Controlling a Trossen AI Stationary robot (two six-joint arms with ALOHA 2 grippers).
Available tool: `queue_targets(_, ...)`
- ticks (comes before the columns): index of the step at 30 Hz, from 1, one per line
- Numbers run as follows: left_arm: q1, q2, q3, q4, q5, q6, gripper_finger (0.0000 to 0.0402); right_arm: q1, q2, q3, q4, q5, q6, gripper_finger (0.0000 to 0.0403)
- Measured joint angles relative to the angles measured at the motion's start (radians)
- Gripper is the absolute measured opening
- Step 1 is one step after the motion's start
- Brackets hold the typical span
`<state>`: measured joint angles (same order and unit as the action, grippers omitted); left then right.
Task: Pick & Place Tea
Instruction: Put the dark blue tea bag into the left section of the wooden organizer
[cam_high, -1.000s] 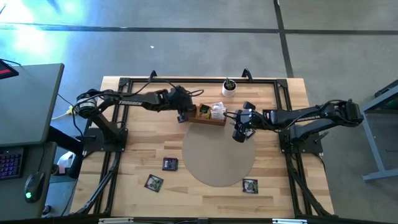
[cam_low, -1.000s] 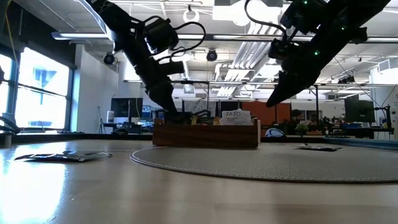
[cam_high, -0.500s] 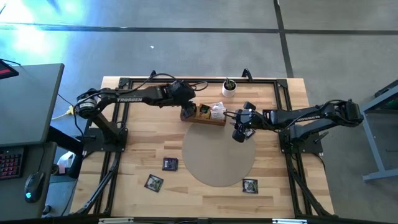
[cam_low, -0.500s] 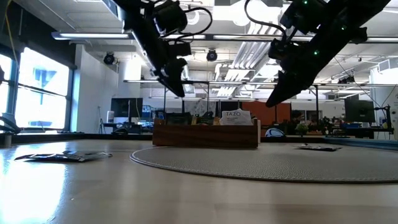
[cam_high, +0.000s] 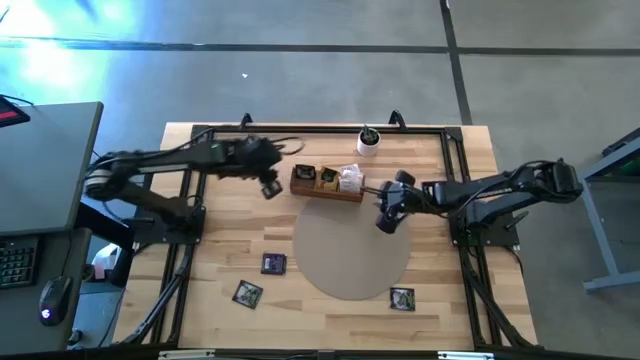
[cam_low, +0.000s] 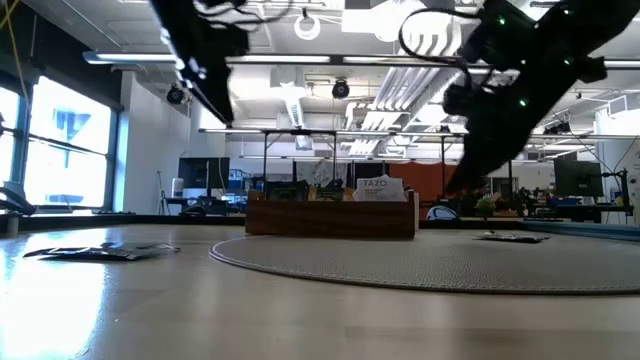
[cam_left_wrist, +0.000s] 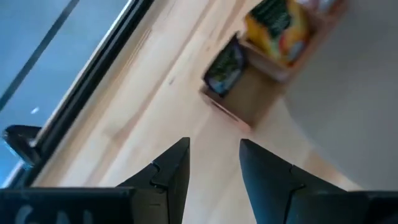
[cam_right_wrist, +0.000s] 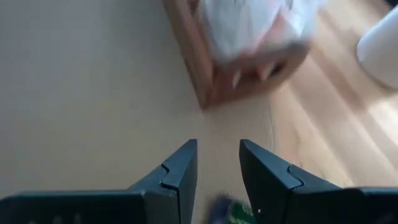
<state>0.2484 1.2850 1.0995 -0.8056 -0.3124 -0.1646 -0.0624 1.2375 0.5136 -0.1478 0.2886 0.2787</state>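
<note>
Wooden box (cam_high: 327, 183) at the mat's (cam_high: 350, 268) far edge holds sorted tea, three sachets (cam_high: 273, 264) lie loose near the front, and both grippers, left (cam_high: 269, 188) and right (cam_high: 386, 222), hang beside it, fingers apart, empty.

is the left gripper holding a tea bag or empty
Empty and open. The left gripper shows bare table between its fingers, and it hangs beside the wooden box, where tea bags sit.
</note>
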Motion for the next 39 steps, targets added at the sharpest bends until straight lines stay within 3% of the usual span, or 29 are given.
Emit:
queue_targets(3,-0.036,-0.131,-0.126,0.054,0.011,-0.049,0.0137,0.0,-0.003,-0.047,0.003,0.023,-0.051,0.0116)
queue_targets(7,-0.082,-0.253,-0.256,0.16,0.046,-0.098,0.0137,-0.04,-0.021,-0.07,0.003,0.133,-0.119,0.0116)
queue_targets(12,-0.106,-0.331,-0.336,0.23,0.073,-0.112,0.0137,-0.148,-0.062,-0.07,-0.012,0.005,-0.133,0.0116)
queue_targets(21,-0.105,-0.338,-0.342,0.239,0.071,-0.103,0.0137,-0.304,-0.078,-0.07,-0.169,-0.206,-0.021,0.0116)
queue_targets(30,-0.105,-0.338,-0.342,0.234,0.07,-0.102,0.0137,-0.367,-0.068,-0.07,-0.168,-0.266,0.002,0.0116)
queue_targets(39,-0.105,-0.338,-0.342,0.234,0.069,-0.099,0.0137,-0.372,0.022,-0.07,-0.144,-0.303,0.02,0.0116)
